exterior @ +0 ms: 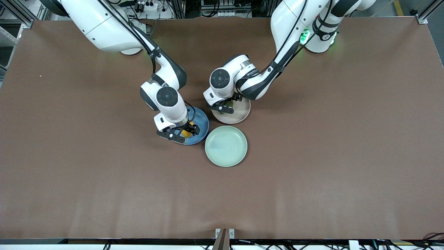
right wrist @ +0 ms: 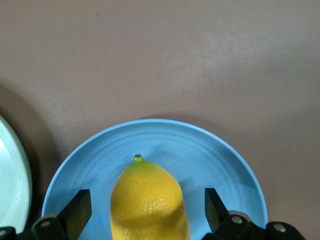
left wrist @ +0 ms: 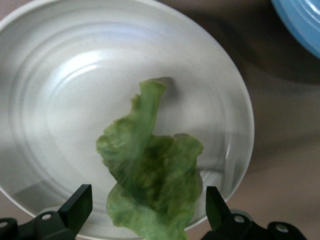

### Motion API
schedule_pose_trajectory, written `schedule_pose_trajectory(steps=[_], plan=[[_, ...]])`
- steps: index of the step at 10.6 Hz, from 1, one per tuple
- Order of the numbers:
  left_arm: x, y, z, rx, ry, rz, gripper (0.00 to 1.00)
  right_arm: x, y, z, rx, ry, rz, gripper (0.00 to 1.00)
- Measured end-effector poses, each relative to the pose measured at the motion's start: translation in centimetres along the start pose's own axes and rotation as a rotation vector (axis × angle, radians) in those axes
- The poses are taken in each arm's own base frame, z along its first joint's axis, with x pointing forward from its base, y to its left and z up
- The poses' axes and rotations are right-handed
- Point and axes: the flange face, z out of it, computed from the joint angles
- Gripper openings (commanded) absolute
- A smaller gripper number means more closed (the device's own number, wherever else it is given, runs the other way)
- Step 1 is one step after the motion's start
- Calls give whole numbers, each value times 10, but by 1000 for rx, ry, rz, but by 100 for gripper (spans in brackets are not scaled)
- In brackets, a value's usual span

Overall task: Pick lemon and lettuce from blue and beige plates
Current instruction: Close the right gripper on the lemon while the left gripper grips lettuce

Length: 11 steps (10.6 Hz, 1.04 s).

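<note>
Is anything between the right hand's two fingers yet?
Yes: in the right wrist view the lemon sits on the blue plate between the open fingers of the right hand, a gap on each side.

No readable text

We find only a faint line of lettering on the left arm's white wrist link (exterior: 250, 73), too small for us to read; nothing else carries labels, numbers or signs.
</note>
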Motion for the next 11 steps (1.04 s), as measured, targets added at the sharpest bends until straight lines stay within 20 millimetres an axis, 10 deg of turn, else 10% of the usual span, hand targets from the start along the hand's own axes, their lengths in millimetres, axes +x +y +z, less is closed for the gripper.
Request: schedule_pose_trajectory(steps=[3,9,11], plan=[[0,-1,3,2,-5,-3,0,-5,-2,14,0,3,4,100],[4,0,-2,-6,5,-21,0,-22,-1,35,-13,29,-5,98],[7,-1,-10,-12,15,-26,0,-23,-2,35,-12,29,-5,66]])
